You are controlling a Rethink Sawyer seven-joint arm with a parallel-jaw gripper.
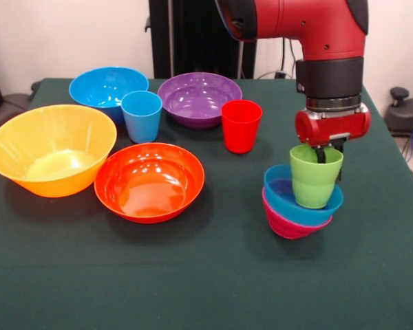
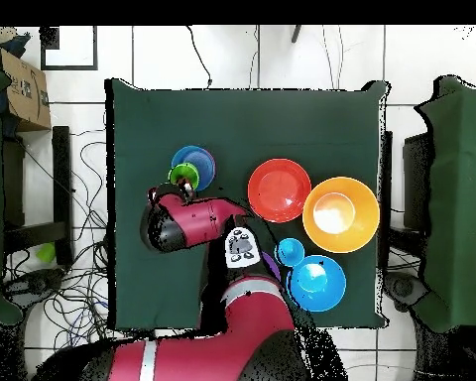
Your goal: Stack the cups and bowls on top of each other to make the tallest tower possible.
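A lime green cup stands in a small blue bowl, which sits tilted in a small magenta bowl at the right of the table. My gripper hangs over the cup's far right rim, nearly closed. One finger is inside the cup and the other is outside its wall. From above, the green cup shows at the arm's tip, on the small blue bowl. The other bowls and cups stand apart to the left.
A yellow-orange bowl and a red-orange bowl sit at front left. Behind them are a large blue bowl, a light blue cup, a purple bowl and a red cup.
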